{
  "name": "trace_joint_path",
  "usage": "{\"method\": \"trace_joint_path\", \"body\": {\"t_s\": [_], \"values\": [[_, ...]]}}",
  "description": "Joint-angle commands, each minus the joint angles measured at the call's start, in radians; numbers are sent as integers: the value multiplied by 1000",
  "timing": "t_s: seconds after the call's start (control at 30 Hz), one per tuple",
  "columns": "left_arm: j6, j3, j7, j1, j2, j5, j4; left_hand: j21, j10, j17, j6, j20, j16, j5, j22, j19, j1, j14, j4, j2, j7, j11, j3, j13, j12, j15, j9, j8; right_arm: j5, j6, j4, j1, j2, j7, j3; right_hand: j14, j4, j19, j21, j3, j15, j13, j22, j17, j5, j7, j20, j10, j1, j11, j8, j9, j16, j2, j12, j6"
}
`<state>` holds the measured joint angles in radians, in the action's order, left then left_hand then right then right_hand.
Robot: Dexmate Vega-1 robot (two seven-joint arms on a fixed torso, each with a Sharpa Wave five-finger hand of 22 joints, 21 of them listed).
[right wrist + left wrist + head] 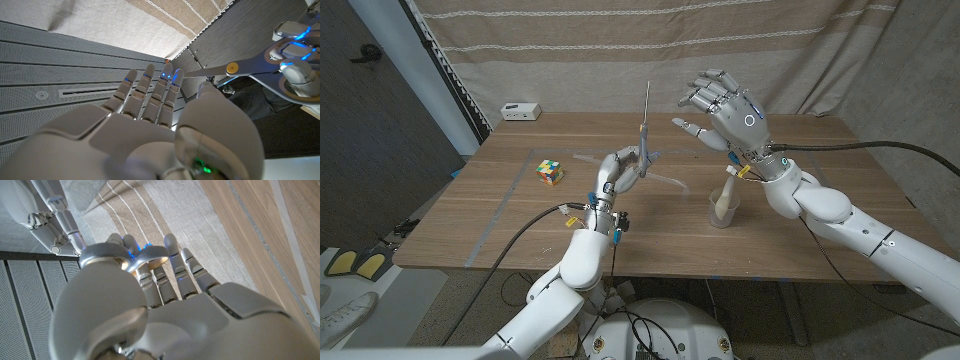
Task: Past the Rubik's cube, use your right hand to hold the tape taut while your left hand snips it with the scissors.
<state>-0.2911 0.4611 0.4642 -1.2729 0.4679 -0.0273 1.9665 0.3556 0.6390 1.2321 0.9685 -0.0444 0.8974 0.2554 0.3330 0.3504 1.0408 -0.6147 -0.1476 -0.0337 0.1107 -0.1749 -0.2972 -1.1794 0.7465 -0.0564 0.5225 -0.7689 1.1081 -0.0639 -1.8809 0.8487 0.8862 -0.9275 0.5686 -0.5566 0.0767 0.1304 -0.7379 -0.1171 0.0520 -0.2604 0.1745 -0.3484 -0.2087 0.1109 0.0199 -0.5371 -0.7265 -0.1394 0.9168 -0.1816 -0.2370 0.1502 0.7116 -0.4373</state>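
I saw the head view evenly and softly lit, the table (520,225) bright, with only faint shadows; its edges bowed slightly; in both wrist views the near hands blurred large, and blue glints shone at the left hand's (165,305) fingertips (131,255) and the right hand's (150,130) fingertips (165,76).

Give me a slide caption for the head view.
Left hand raises scissors upright; right hand hovers open.

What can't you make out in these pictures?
- Tape: a faint clear streak on the table in the head view; too thin to trace its ends.
- Scissors: handles hidden in the left robot hand.
- Item in the cup, head view: too small to identify.
- Right robot hand: open, touching no tape.
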Motion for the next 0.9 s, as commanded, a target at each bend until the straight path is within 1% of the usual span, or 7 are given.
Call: {"method": "trace_joint_path", "body": {"t_s": [0.03, 0.17, 0.23, 0.33, 0.53, 0.73, 0.9], "values": [[-37, 22, -64, 18, -21, -102, -47, 29, 99, 8, 79, -19, 109, 6, 37, 14, 23, -41, 4, -15, 37, -34, 15, -62, 395, -160, -23, 12, 6, 6, -17, 10, 11, 23, -7, 6, -8, 6, 4, 1, 86, 2, 2, 2, -1, 5, 7, 2, 9, -5, -8, 0, -5, 2, -9, 2], [-64, 31, -115, 28, -29, -184, -73, 40, 132, 0, 86, -21, 131, 9, 44, 29, 30, -66, 7, -11, 28, -34, 10, -63, 444, -160, -20, 12, 8, 7, -21, 12, 12, 25, -9, 7, -10, 7, 7, 1, 85, 6, 2, 5, -1, 4, 6, 3, 11, -9, -16, 0, -7, 2, -15, 5], [-76, 34, -142, 33, -33, -230, -88, 46, 150, -36, 71, -25, 110, 7, 47, 34, 36, -68, 12, 7, 31, -33, 1, -58, 476, -161, -1, 10, 8, 8, -24, 13, 12, 30, -10, 7, -11, 8, 8, 1, 85, 8, 2, 7, -1, 8, 7, 4, 12, -8, -18, 0, -8, 2, -17, 3], [-76, 36, -154, 38, -31, -246, -96, 53, 140, -46, 63, -28, 112, -5, 51, 42, 39, -93, 11, 8, 28, -33, 0, -40, 473, -161, 27, -2, 12, 8, -28, 14, 14, 36, -9, 9, -13, 9, 10, 1, 83, 12, 2, 10, -1, 9, 7, 6, 13, -9, -25, 0, -9, 3, -22, 3], [-70, 38, -169, 35, -28, -284, -93, 58, 106, -75, 27, -22, 88, -26, 57, 37, 41, -87, 13, 21, 30, -33, -5, -3, 438, -163, 72, -12, 17, 9, -34, 13, 15, 56, -8, 10, -16, 10, 13, 0, 82, 17, 2, 14, 0, 12, 7, 6, 15, -12, -34, 0, -11, 3, -28, 6], [-54, 36, -136, 8, -28, -278, -64, 68, 124, -97, 42, -27, 88, -49, 58, 56, 34, -99, 11, 11, 29, -33, 6, 0, 438, -162, 105, -36, 20, 7, -35, 10, 11, 69, -4, 14, -19, 12, 17, 0, 79, 24, 3, 20, 0, 12, 7, 12, 17, -13, -45, 0, -13, 3, -38, 5], [-31, 29, -103, -21, -30, -286, -36, 76, 144, -114, 47, -29, 87, -66, 59, 72, 7, -106, 12, -31, 32, -33, 34, -5, 442, -160, 145, -60, 23, 2, -31, 4, 8, 76, 1, 15, -21, 15, 19, -1, 80, 29, 3, 25, 0, 12, 6, 13, 20, -19, -54, 0, -15, 5, -45, 4]]}}
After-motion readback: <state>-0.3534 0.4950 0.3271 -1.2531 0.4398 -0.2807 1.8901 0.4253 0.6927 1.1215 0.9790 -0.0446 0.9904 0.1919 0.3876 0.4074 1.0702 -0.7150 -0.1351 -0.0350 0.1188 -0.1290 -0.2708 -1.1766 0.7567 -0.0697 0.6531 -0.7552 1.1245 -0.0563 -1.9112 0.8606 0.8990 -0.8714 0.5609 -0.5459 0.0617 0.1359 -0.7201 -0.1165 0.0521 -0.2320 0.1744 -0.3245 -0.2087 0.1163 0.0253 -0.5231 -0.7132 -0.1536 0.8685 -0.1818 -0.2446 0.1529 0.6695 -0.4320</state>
